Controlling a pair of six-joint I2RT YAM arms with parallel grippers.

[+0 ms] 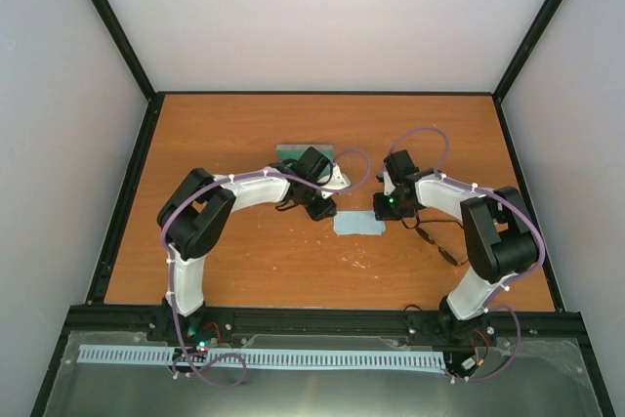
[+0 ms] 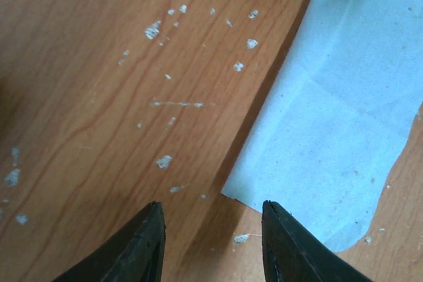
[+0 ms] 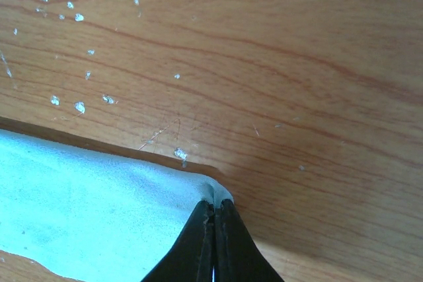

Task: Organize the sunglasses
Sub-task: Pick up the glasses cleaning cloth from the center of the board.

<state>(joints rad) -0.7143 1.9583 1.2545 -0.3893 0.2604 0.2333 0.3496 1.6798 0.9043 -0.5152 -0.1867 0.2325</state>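
A pale blue cloth [image 1: 358, 226] lies flat on the wooden table between my two grippers. My right gripper [image 3: 217, 204] is shut on one corner of the cloth [image 3: 99, 209], pinching it just above the table; in the top view it [image 1: 383, 210] is at the cloth's right edge. My left gripper [image 2: 213, 206] is open and empty, its fingers straddling a corner of the cloth [image 2: 330, 117] just above the wood; in the top view it [image 1: 325, 210] is at the cloth's left edge. The sunglasses [image 1: 437, 243], thin and dark, lie on the table right of the cloth, under the right arm.
A grey case with green lining [image 1: 291, 153] lies behind the left wrist, partly hidden by it. Black frame rails [image 1: 322, 319] border the table. White specks dot the wood.
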